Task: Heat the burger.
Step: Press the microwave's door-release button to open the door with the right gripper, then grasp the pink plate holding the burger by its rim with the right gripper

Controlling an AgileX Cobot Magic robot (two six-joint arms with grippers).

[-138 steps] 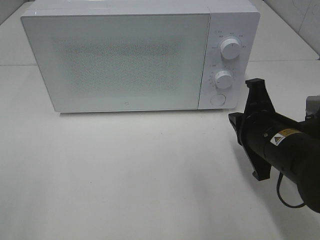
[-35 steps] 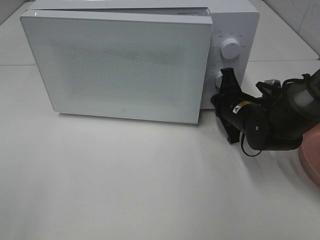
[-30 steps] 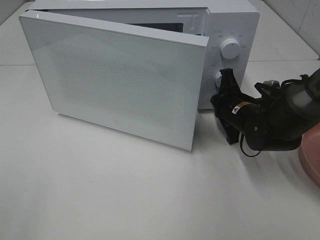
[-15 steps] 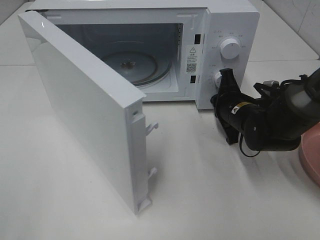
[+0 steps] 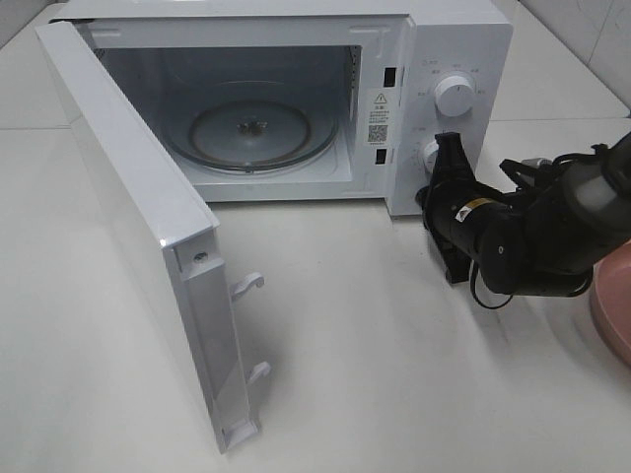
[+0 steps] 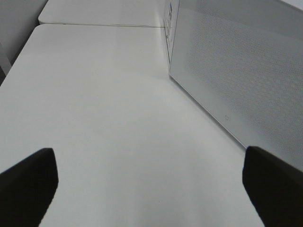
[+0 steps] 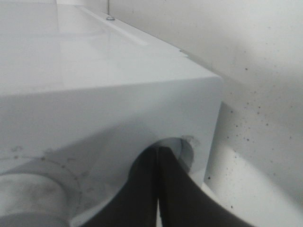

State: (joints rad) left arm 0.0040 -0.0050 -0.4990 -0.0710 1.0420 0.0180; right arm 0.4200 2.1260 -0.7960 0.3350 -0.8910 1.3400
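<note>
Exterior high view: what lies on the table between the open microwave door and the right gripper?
Nothing. That stretch of white table is bare between the door and the right gripper, as the exterior high view shows.

One microwave [image 5: 449,39], two knobs [image 5: 455,95] [image 5: 428,150], one pink plate [image 5: 614,317]

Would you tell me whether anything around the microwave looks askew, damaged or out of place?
Nothing stands out: the microwave door is wide open, the glass turntable sits level and bare, and no damage shows.
</note>
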